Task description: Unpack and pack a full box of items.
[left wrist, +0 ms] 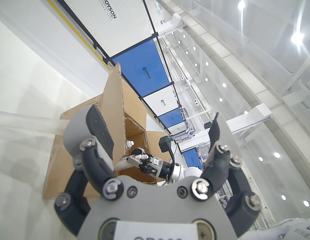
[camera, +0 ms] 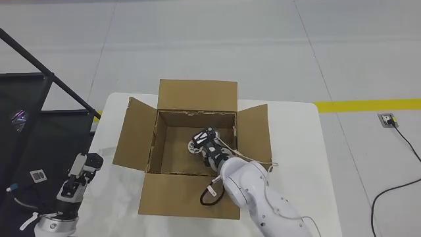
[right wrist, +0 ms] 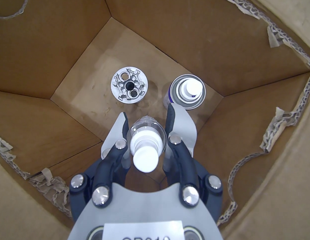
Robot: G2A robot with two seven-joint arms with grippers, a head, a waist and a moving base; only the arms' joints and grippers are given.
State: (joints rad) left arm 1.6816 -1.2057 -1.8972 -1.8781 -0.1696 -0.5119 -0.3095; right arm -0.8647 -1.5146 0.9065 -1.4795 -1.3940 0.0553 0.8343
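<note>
An open cardboard box (camera: pixel 187 196) stands on the white table (camera: pixel 296 145) with all flaps folded out. My right gripper (camera: pixel 204 141) is down inside it, opening around the shoulders of a clear bottle with a white cap (right wrist: pixel 147 138), which stands upright between the fingers. On the box floor beyond the bottle are a silver metal part with holes in its top (right wrist: pixel 129 85) and a spray can with a white nozzle (right wrist: pixel 187 92). My left gripper (left wrist: pixel 155 118) is open and holds nothing. It sits off the table's near left corner (camera: pixel 82 168), pointing toward the box (left wrist: pixel 112 116).
Torn tape and frayed cardboard (right wrist: pixel 277 123) line the box's inner rim. A black frame with dark netting (camera: pixel 26 118) stands left of the table. Bare table surface lies to the right of the box.
</note>
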